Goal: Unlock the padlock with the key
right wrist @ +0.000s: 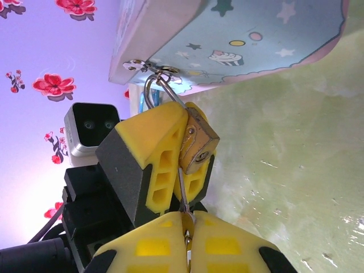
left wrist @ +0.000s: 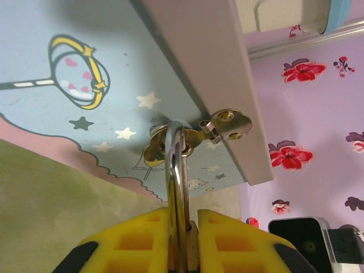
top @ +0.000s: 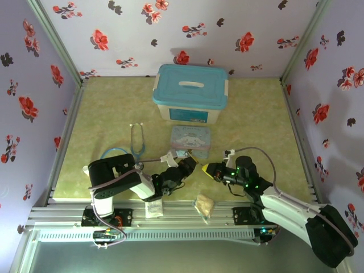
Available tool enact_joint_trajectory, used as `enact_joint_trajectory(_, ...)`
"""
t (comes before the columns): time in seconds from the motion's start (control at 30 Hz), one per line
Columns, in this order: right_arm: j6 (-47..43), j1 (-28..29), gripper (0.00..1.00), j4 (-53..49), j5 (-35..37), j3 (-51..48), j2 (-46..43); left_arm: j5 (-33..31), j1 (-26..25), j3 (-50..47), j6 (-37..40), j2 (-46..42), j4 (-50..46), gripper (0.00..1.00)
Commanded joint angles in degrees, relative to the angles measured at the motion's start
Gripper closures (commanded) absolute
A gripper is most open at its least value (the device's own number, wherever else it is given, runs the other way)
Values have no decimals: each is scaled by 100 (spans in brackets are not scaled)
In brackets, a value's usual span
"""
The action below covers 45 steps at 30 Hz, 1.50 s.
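Note:
The brass padlock (right wrist: 200, 142) hangs by its silvery shackle (left wrist: 176, 170) from the hasp (left wrist: 227, 125) of the pale blue cartoon tin (top: 190, 139). My left gripper (left wrist: 183, 211) is shut on the padlock's body, its yellow fingers (right wrist: 162, 148) on both sides. My right gripper (right wrist: 186, 215) is shut on the thin grey key (right wrist: 183, 190). The blade points up at the padlock's underside and meets it just left of the keyhole, against the left finger. In the top view the left gripper (top: 192, 165) and right gripper (top: 209, 169) face each other at the tin's front edge.
A white box with a blue lid (top: 190, 91) stands behind the tin. A blue stethoscope (top: 136, 142) lies to the left. A tan packet (top: 204, 205) and a white sachet (top: 153, 209) lie near the front rail. Flowered walls enclose the table.

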Motion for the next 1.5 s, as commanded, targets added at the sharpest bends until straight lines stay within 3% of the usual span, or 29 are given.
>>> enact_joint_trajectory(0.0,-101,-50,100,-41,3,206,154,-213,-42,27,6,-309,456,100)
enact_joint_trajectory(0.17,37,-46,100,682,-145,265,644,-180,-23,60,-35,-354,472,100)
enact_joint_trajectory(0.77,-113,-53,100,546,-241,600,848,-39,-13,145,41,-457,526,100)
enact_joint_trajectory(1.13,-211,-55,100,-199,-149,486,311,-87,86,99,43,-520,517,100)
enact_joint_trajectory(1.47,-137,-54,100,308,-177,477,564,49,128,104,59,-713,516,100)
